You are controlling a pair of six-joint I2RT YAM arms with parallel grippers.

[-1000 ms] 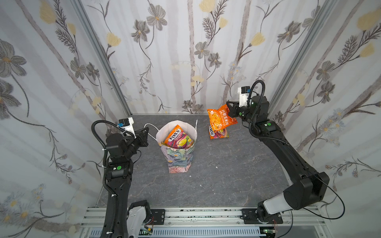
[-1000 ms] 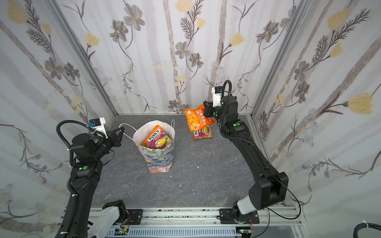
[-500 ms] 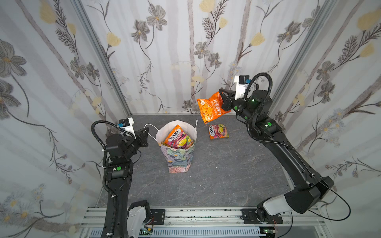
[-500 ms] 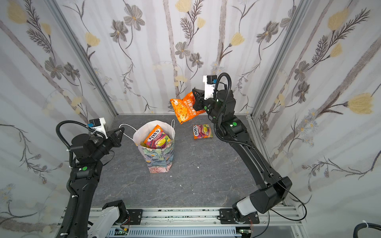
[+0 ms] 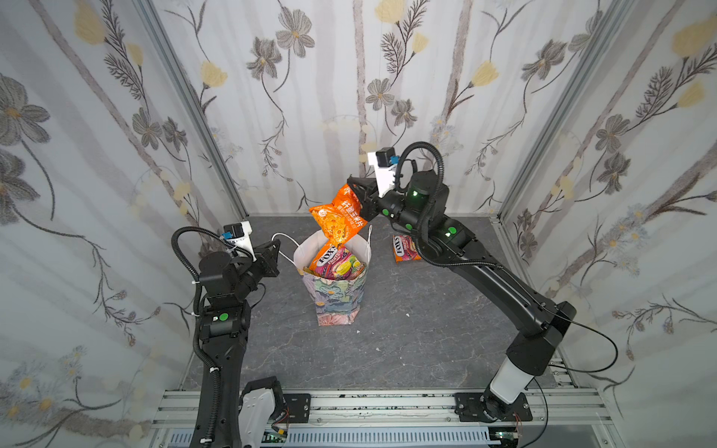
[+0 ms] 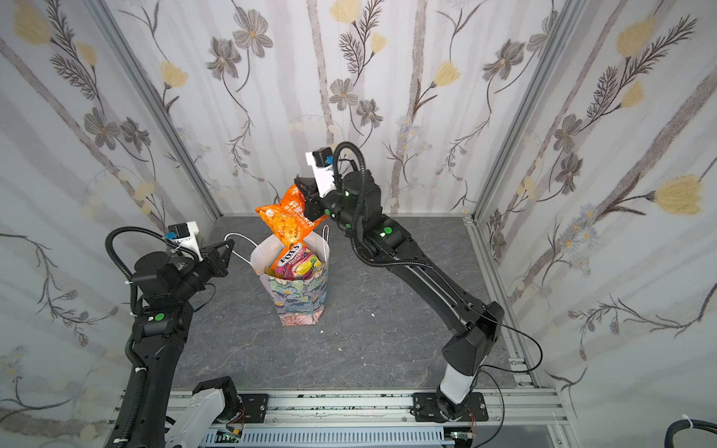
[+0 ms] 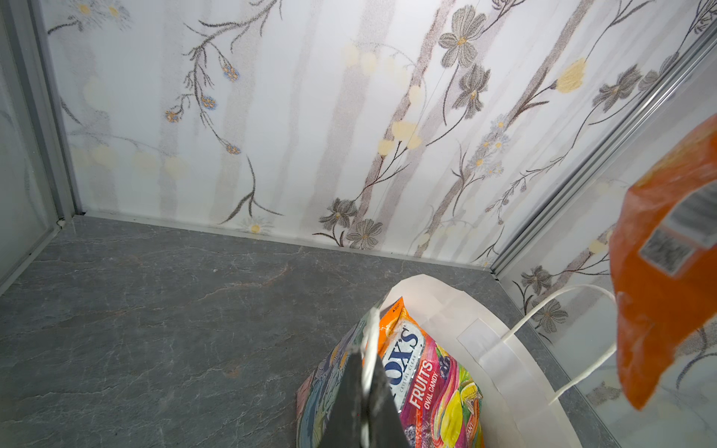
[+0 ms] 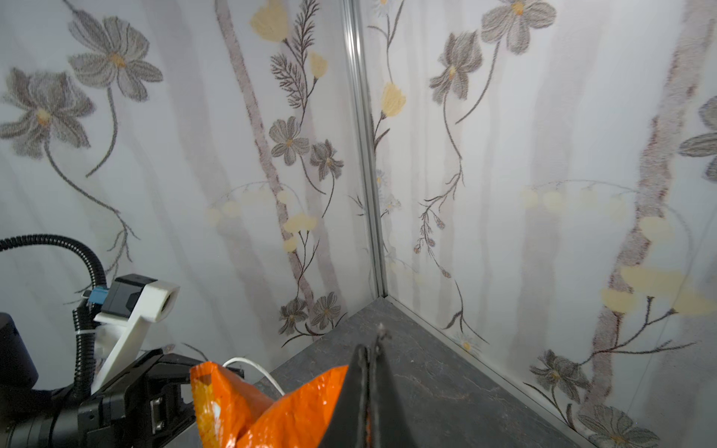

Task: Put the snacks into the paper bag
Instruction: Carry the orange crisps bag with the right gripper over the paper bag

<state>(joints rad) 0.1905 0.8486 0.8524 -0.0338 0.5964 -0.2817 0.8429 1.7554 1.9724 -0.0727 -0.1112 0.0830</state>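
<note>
The right claw (image 5: 359, 198) clenches one orange pouch (image 5: 338, 218) above the open rim of the paper bag (image 5: 337, 296), the left claw (image 5: 277, 244) pinches its cord handle (image 7: 370, 338), and one FOX'S pack (image 5: 403, 248) lies behind on the roomy counter (image 5: 411, 333).

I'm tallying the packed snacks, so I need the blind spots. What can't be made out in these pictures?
- Inside the paper bag, both top views: the top FOX'S pouch and the bag walls hide whatever lies beneath.
- The FOX'S pack at the back, a top view: the right arm covers part of it.
- The orange pouch, left wrist view: cut off by the frame edge, label blurred.
</note>
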